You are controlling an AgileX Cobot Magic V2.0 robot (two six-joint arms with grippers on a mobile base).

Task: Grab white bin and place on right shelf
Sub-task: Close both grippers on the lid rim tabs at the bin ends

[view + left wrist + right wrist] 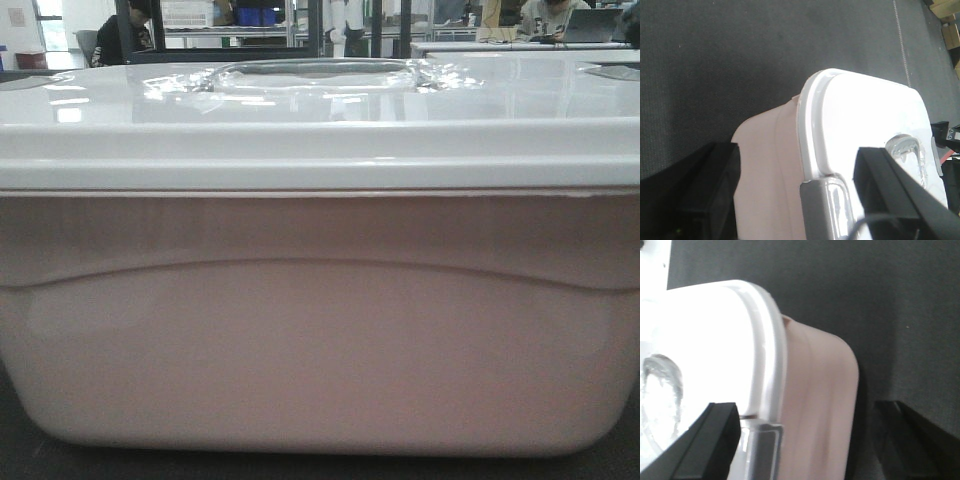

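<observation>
white bin [320, 330] fills the front view, sitting on the dark mat [715, 60]. left gripper [795, 167] and right gripper [805, 412] each straddle a grey end latch [827, 210], jaws spread wide. close both evenly under the rim and lift level.

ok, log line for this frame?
bin on dark surface, lid on | left gripper open, straddling bin rim | right gripper open, straddling bin rim
</observation>
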